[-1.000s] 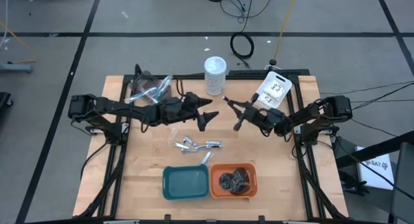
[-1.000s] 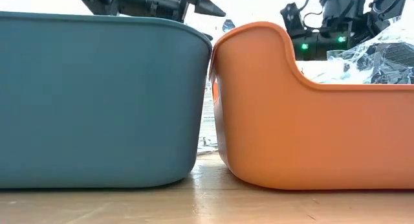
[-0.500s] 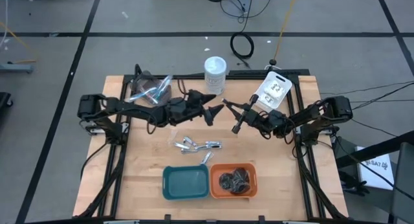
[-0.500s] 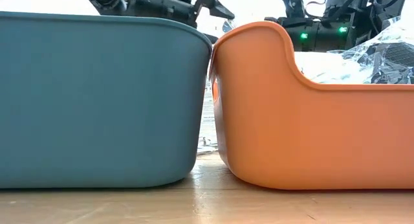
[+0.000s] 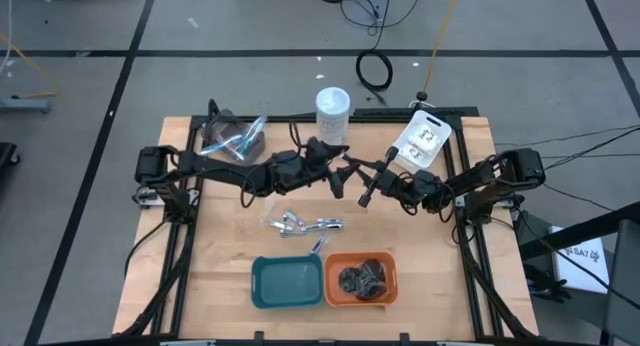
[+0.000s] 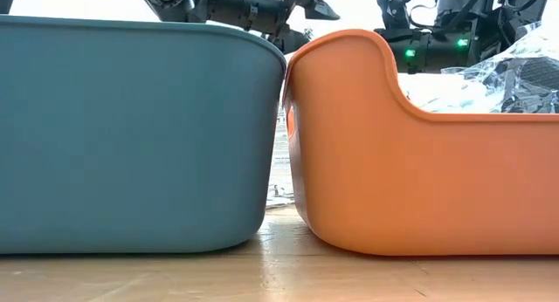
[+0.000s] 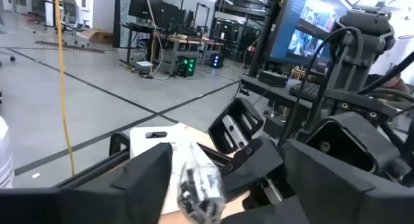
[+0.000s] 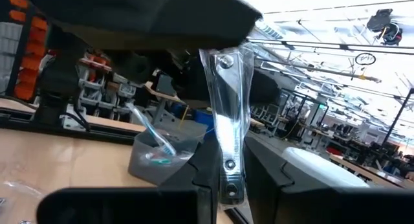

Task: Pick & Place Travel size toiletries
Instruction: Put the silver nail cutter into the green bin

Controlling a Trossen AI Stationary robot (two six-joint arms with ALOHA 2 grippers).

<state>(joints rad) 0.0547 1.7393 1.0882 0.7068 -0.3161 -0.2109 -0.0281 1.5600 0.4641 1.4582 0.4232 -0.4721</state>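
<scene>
Two dark arms meet above the middle of a wooden table (image 5: 230,256) in what looks like a mid-air handover: the right gripper (image 5: 352,168) is clamped on a clear wrapped piece (image 8: 225,130) holding a silver nail clipper, raised and pointed toward its partner, seemingly so the other arm can take it. The left gripper (image 5: 338,172) reaches in from the opposite side, its fingers (image 7: 145,179) spread to either side of the packet (image 7: 197,185) and not yet pressed on it. Below and just ahead of the two grippers, a loose cluster of slim silver nail clippers lies on the wood, waiting its turn. Further out on that side sit a teal tray (image 5: 287,282), which looks empty, and touching it an orange tray (image 5: 386,287) with dark round bundles (image 5: 364,279) in clear wrap already in it, suggesting sorting by kind. Behind the grippers stand a white-lidded jar (image 5: 333,116), a pile of clear wrapped pieces (image 5: 232,138) and white packets with black print (image 5: 422,141). Around the table: grey flooring marked with dark lines, a coiled cable (image 5: 375,71), and a workshop with monitors and racks.
</scene>
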